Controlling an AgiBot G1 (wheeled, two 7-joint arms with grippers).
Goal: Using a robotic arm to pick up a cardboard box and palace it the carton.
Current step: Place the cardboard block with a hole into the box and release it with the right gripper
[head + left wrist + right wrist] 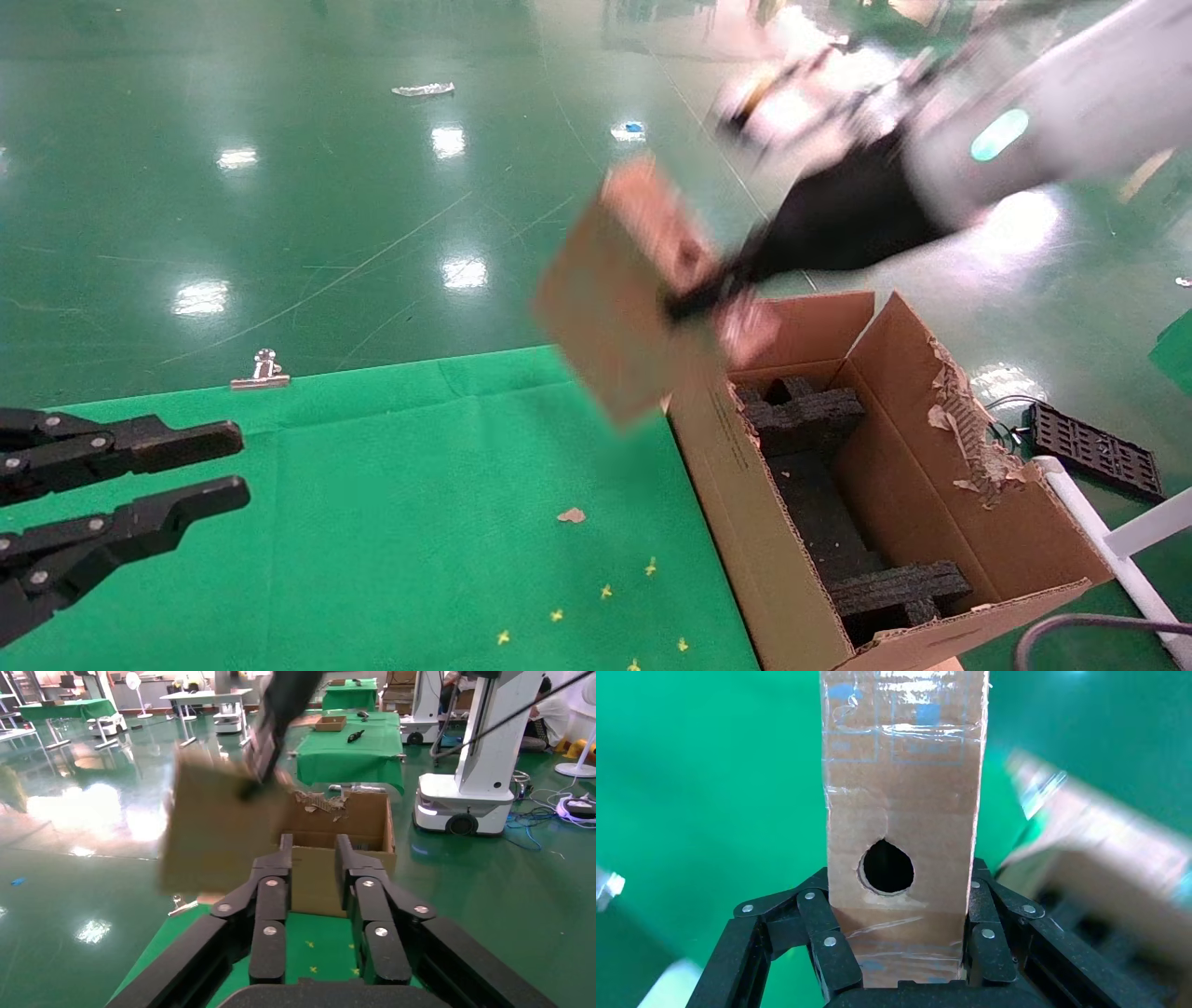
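Observation:
The flat brown cardboard box [619,294] hangs tilted in the air, just left of the carton's far left corner. My right gripper [712,294], on the white robotic arm [1024,121], is shut on it. In the right wrist view the box's taped narrow edge with a round hole [903,811] fills the gap between the fingers [835,948]. The carton [931,447] stands open at the right of the green table, with black foam blocks [815,415] inside and one torn flap. My left gripper [237,466] rests open at the far left, holding nothing.
A metal binder clip [261,371] sits on the table's far edge. Small cardboard scraps [571,514] and yellow marks lie on the green cloth [419,522]. A black grid part [1094,449] and white frame are right of the carton. Shiny green floor lies beyond.

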